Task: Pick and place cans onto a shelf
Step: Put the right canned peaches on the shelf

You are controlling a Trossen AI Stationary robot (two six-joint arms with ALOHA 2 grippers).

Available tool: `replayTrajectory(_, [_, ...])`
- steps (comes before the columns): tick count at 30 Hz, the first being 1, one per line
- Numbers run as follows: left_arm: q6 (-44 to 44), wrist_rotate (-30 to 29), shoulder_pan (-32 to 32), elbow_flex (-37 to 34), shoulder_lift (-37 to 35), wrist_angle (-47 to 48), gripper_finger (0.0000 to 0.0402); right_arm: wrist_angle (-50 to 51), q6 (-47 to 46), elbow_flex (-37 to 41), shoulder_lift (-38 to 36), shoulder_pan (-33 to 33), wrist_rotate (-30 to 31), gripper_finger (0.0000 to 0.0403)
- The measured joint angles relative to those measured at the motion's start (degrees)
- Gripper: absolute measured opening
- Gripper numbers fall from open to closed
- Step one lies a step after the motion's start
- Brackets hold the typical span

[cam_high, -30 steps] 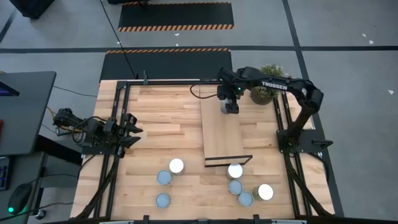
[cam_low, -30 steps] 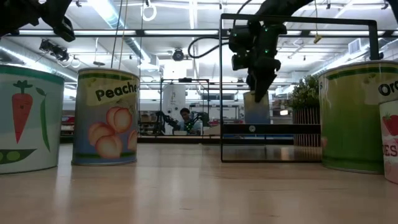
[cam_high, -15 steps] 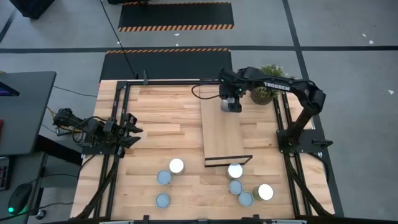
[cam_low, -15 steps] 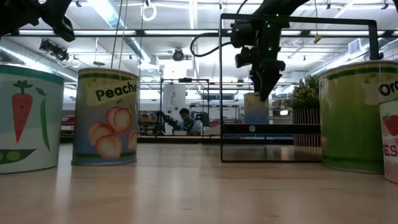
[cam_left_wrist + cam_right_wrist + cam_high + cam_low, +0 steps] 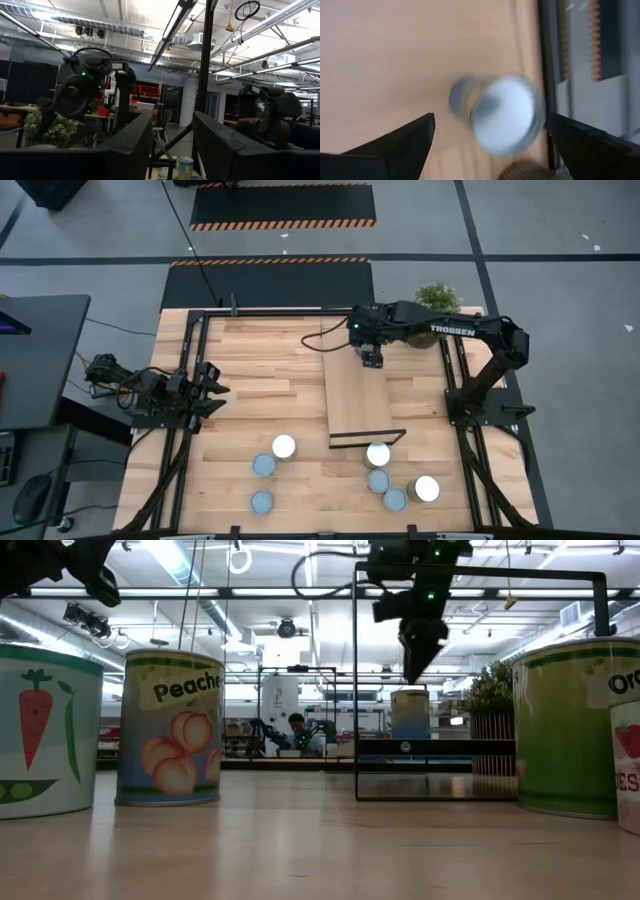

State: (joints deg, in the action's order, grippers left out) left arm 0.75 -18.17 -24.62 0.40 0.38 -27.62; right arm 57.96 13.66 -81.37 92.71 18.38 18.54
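Observation:
One can stands upright on the far end of the light-wood shelf; the right wrist view shows its white top. My right gripper hangs open just above it, pointing down, with its fingers wide on either side and clear of it. In the high view the gripper hides the can. Several more cans stand on the tabletop near its front edge. My left gripper waits open at the table's left edge, as the high view shows.
A potted green plant stands at the far right corner, close behind my right arm. The shelf's black wire frame rises over its near end. Big cans stand close to the low camera.
My right gripper has let go of the can and gone straight up, clear of its top. The can stays standing upright on the far end of the shelf.

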Motion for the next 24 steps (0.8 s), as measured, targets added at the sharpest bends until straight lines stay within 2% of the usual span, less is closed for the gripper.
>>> replayTrajectory(4, [-2.33,-0.04,0.02,0.00,-0.02,-1.65,0.0149,-6.71,0.46,2.97,0.39,-2.31,3.47,0.0396])
replayTrajectory(11, [-2.93,-0.04,0.02,0.00,-0.02,-2.06,0.0149,-10.74,0.95,8.88,0.37,-4.75,14.66,0.0396])
replayTrajectory(20, [-2.97,-0.24,0.02,0.00,-0.02,-4.27,0.0149,-19.16,0.13,10.43,0.39,-2.93,16.54,0.0396])
replayTrajectory(24, [-2.97,-0.23,0.02,0.00,-0.02,-4.85,0.0149,-17.77,0.07,10.43,0.36,-3.48,20.08,0.0396])
